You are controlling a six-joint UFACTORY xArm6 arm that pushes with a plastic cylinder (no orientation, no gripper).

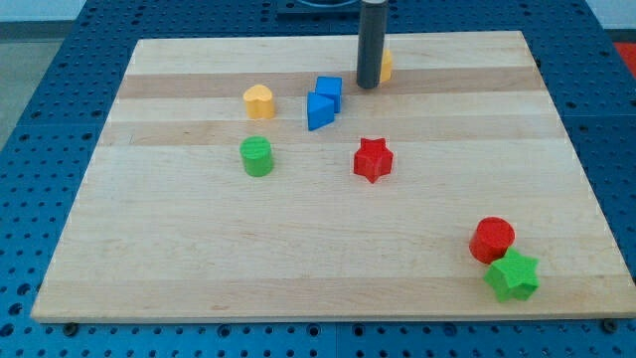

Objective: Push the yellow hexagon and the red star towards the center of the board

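Note:
My tip (368,86) rests near the board's top middle, touching the left side of the yellow hexagon (386,67), which is mostly hidden behind the dark rod. The red star (373,159) lies below the tip, near the middle of the wooden board (298,268), apart from the tip.
Two blue blocks, a cube (329,90) and a wedge-like piece (319,110), sit just left of the tip. A yellow heart (258,101) and a green cylinder (256,156) lie further left. A red cylinder (492,240) and a green star (513,275) touch at the lower right.

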